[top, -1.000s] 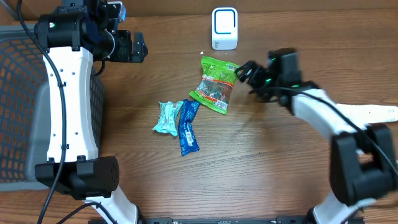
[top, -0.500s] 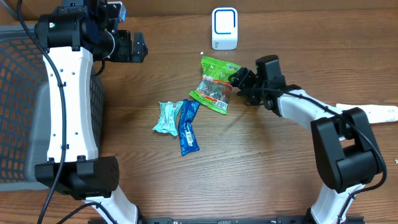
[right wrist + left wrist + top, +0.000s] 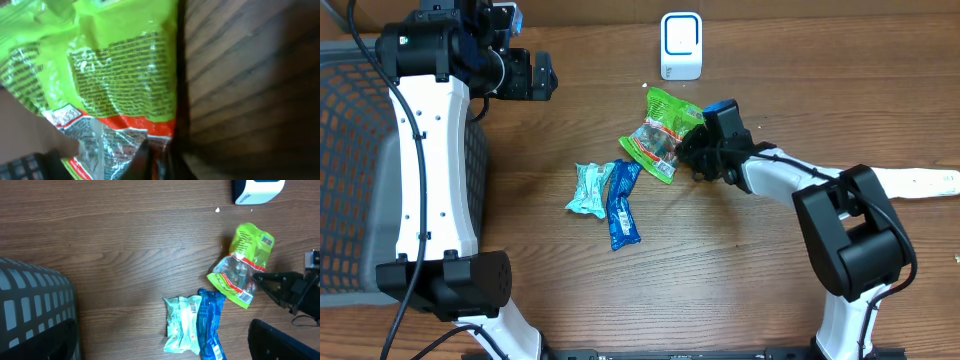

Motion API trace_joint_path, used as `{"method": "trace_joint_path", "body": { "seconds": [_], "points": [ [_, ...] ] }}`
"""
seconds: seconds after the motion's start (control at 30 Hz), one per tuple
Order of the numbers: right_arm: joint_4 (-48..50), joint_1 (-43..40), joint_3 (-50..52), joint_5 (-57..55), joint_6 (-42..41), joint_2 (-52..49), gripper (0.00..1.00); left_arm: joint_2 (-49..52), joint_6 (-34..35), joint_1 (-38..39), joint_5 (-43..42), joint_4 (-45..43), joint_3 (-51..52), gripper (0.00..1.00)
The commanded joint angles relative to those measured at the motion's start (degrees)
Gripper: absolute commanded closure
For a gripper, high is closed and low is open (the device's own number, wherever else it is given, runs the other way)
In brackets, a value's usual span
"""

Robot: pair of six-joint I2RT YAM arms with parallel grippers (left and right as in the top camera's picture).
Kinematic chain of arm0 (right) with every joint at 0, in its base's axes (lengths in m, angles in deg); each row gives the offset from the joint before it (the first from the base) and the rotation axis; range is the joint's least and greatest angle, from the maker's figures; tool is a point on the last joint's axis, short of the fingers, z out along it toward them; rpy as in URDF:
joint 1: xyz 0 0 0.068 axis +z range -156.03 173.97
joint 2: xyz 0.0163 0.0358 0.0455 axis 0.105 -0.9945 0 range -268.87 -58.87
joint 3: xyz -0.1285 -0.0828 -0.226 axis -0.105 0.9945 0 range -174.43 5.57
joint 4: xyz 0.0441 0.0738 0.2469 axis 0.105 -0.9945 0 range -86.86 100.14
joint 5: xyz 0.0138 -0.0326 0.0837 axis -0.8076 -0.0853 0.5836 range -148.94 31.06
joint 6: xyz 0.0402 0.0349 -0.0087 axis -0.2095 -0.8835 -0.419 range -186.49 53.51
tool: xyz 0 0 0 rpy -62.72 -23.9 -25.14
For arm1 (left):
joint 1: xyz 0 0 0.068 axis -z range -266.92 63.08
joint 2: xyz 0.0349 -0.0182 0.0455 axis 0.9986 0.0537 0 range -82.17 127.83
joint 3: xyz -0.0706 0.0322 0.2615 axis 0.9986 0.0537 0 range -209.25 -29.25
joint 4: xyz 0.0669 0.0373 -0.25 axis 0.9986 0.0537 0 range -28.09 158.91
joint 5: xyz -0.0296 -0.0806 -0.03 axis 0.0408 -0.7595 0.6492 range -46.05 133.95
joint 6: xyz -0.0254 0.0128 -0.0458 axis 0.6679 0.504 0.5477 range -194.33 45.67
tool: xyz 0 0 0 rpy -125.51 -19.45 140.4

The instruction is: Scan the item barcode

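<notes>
A green snack packet (image 3: 660,133) with a red band and clear window lies on the wooden table just below the white barcode scanner (image 3: 681,45). My right gripper (image 3: 687,152) is shut on the packet's right edge, low over the table. In the right wrist view the packet (image 3: 115,75) fills the left half and the dark fingers (image 3: 150,162) pinch its film. From the left wrist I see the same packet (image 3: 244,262) and the scanner (image 3: 257,190). My left gripper (image 3: 538,77) hangs open at the back left, holding nothing.
A pale teal packet (image 3: 588,188) and a blue packet (image 3: 623,203) lie side by side left of the green one. A grey mesh basket (image 3: 350,180) stands at the left edge. A white strip (image 3: 920,182) lies at the far right.
My right gripper slid left onto the green packet's right edge and closed on it; the packet shifted slightly left. The left arm stayed still.
</notes>
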Motion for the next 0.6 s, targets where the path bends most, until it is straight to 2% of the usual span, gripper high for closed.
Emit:
{"method": "trace_joint_path", "body": {
  "seconds": [0.0, 0.13, 0.27, 0.33, 0.4, 0.47, 0.5, 0.57],
  "points": [
    [-4.7, -0.7, 0.6, 4.4, -1.3, -0.4, 0.96, 0.3, 0.2, -0.2, -0.7, -0.2, 0.2, 0.00],
    [-13.4, -1.0, 0.6, 5.3, 1.2, 4.0, 0.96, 0.3, 0.2, -0.2, -0.7, -0.2, 0.2, 0.00],
    [-22.1, -1.0, 0.6, 4.9, 8.6, 10.2, 0.96, 0.3, 0.2, -0.2, -0.7, -0.2, 0.2, 0.00],
    [-27.0, -1.0, 0.5, 4.9, 14.0, 13.2, 0.89, 0.3, 0.2, -0.2, -0.7, -0.2, 0.2, 0.00],
    [-31.5, -1.0, 0.5, 4.9, 20.9, 15.9, 0.76, 0.3, 0.2, -0.2, -0.7, -0.2, 0.2, 0.00],
    [-33.8, -1.0, 0.5, 4.9, 27.3, 17.9, 0.50, 0.3, 0.2, -0.2, -0.7, -0.2, 0.2, 0.00],
    [-34.4, -1.1, 0.4, 4.9, 30.7, 18.7, 0.32, 0.3, 0.2, -0.2, -0.7, -0.2, 0.2, 0.00],
    [-35.2, -1.7, -0.7, 4.7, 36.2, 19.5, 0.14, 0.3, 0.2, -0.2, -0.7, -0.2, 0.2, 0.00]
  ]
}}
